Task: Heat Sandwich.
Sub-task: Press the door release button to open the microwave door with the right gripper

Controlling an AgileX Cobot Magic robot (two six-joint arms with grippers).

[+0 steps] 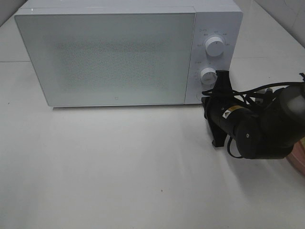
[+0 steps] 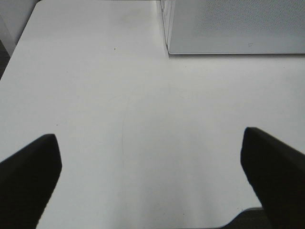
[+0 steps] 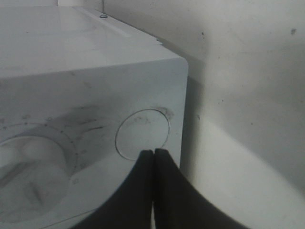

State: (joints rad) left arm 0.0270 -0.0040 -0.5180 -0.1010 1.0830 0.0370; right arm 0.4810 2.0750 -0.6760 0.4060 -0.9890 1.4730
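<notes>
The sandwich is out of view in every frame. The white microwave [image 1: 109,52] stands at the back of the table with its door shut. My right gripper [image 1: 206,99] is shut, with its tips against the lower end of the control panel. In the right wrist view the closed tips of the right gripper [image 3: 153,151] sit at the rim of a round push button [image 3: 143,133], beside the lower dial [image 3: 28,171]. My left gripper [image 2: 150,143] stands wide open over bare table with nothing between its fingers [image 2: 33,167], the microwave's corner [image 2: 228,28] ahead of it.
Two white dials, an upper dial [image 1: 215,46] and a lower dial [image 1: 208,75], sit on the panel. A pink plate edge [image 1: 298,160] shows at the far right behind the right arm. The white table [image 1: 119,167] spreads in front of the microwave.
</notes>
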